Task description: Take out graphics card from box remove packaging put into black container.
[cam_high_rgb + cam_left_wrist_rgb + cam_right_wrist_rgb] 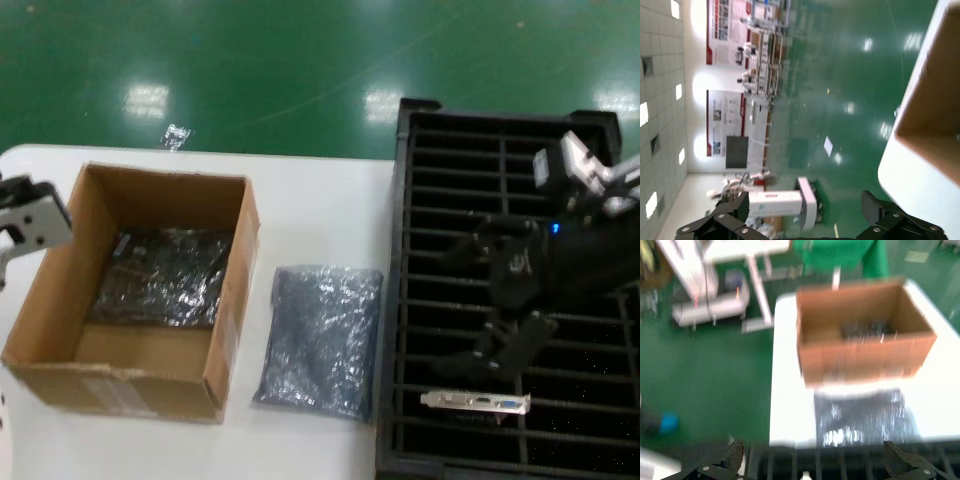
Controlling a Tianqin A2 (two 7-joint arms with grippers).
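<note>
Card (476,402) stands in a near slot of the tray (410,300), long axis left to right, bracket up, blue port to the right. I see my right gripper (500,350) just above it, fingers spread, holding nothing. Bag (322,340) lies flat between tray and box (130,290). My left gripper (805,220) waits open by the box's left wall.

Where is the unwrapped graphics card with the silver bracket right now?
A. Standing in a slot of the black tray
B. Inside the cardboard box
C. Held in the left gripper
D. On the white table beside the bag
A. In the head view the graphics card stands in a near slot of the black container, just below the open right gripper.
</note>
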